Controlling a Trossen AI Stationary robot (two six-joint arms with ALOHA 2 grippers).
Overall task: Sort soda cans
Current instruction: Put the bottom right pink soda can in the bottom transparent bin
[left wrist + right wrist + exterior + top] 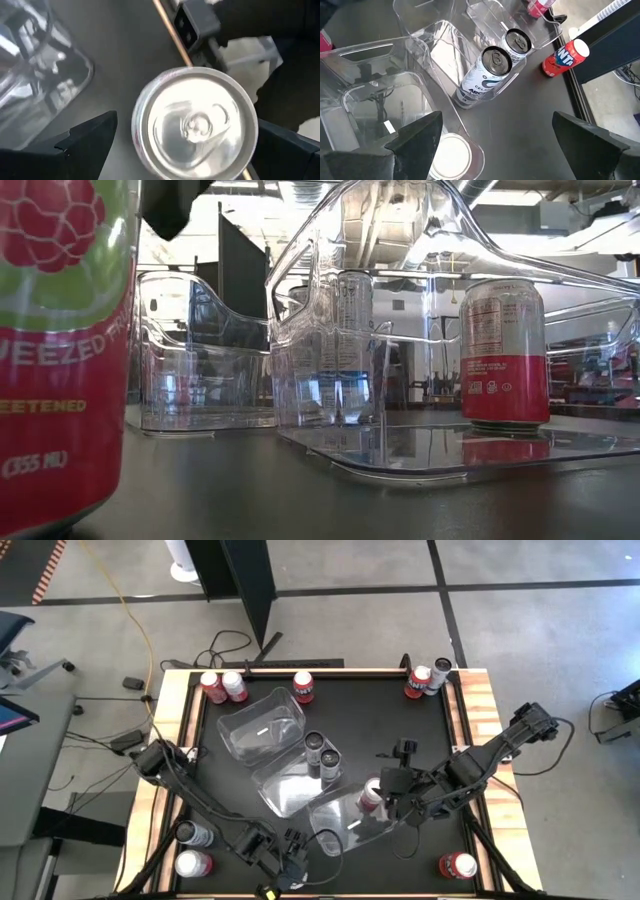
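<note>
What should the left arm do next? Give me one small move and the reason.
Probably lower the left gripper slightly and close it on the silver-topped can. Its open fingers already flank that upright can near the table's edge, centred between them. The right gripper hangs open above the clear tubs.

- Soda cans (492,70): glossy metal, bright silver or dark tops.
- Tubs (262,723): clear, shiny plastic.
- Table (375,710): matt black top, wood edging.
</note>
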